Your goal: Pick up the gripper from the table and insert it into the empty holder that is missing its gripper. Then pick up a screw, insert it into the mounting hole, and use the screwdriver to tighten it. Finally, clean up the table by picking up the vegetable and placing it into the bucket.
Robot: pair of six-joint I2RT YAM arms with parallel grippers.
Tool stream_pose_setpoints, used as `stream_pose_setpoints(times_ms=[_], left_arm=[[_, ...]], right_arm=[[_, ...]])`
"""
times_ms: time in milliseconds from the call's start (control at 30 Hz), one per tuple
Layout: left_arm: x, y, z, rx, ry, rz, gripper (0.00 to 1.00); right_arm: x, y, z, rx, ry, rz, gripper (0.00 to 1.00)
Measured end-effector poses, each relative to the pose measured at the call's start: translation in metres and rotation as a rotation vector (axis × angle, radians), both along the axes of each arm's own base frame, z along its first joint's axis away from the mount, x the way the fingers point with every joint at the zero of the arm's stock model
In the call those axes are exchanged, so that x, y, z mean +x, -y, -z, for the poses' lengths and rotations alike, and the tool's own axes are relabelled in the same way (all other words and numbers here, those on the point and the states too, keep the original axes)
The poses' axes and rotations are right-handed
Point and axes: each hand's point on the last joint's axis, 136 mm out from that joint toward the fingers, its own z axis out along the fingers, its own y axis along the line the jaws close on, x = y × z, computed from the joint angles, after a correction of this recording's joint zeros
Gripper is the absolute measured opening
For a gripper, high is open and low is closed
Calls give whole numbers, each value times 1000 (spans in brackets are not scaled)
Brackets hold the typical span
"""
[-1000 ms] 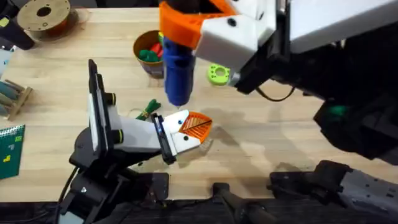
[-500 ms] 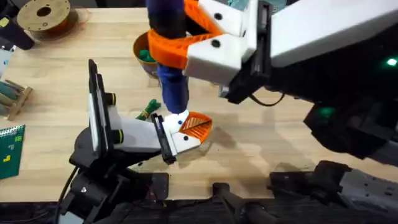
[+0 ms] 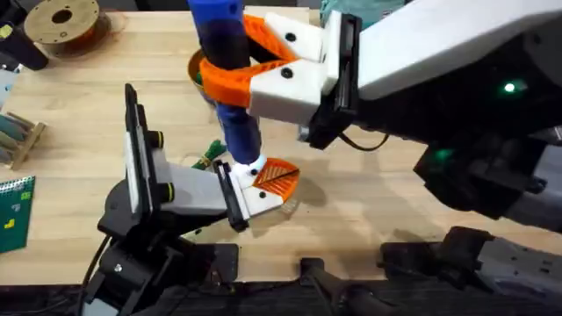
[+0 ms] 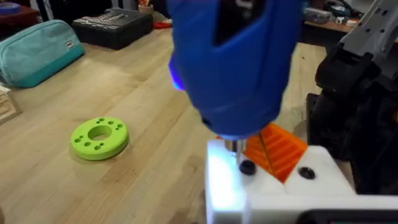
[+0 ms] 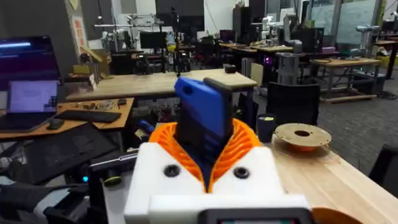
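Observation:
My right gripper [image 3: 226, 68] reaches across the table, shut on the blue screwdriver [image 3: 230, 96], which stands nearly upright. In the right wrist view the screwdriver [image 5: 202, 121] sits between the orange pads [image 5: 239, 146]. Its metal tip [image 4: 235, 148] rests on the white mount of my left gripper [image 3: 262, 186], right by a dark screw head [image 4: 247, 167]. The orange wedge gripper [image 3: 277, 175] sits in that mount. The lime-green ring holder [image 4: 99, 137] lies flat on the table. The green vegetable [image 3: 211, 154] lies beside my left arm. A sliver of the bucket [image 3: 195, 70] shows behind the screwdriver.
A brown filament spool [image 3: 61, 22] stands at the back left. A wooden rack [image 3: 18, 136] and a green notebook [image 3: 13, 211] lie at the left edge. A teal pouch [image 4: 37, 43] and a black case [image 4: 112, 28] sit beyond the ring.
My right arm has swung left with the screwdriver, covering the green ring and most of the bucket in the overhead view. The left arm has not moved.

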Motion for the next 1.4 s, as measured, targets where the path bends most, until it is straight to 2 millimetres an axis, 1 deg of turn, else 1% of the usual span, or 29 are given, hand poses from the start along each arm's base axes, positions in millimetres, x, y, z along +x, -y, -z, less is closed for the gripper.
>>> stream_pose_setpoints(times_ms=[167, 400, 667, 833, 1167, 1400], left_arm=[[0, 0, 0, 0, 0, 0, 6], [1, 0, 0, 0, 0, -4, 6], [1, 0, 0, 0, 0, -5, 6], [1, -1, 0, 0, 1, -9, 6], [2, -1, 0, 1, 1, -15, 6], [3, -1, 0, 1, 1, -16, 6]], right_arm=[[-4, -1, 0, -1, 3, -22, 32], [-8, 0, -6, 17, 29, -41, 32], [-14, 1, -5, 7, 42, -81, 32], [-11, 3, -4, 2, 47, -80, 32], [-12, 3, -2, -7, 43, -93, 32], [-10, 1, 4, -23, 22, -95, 32]])
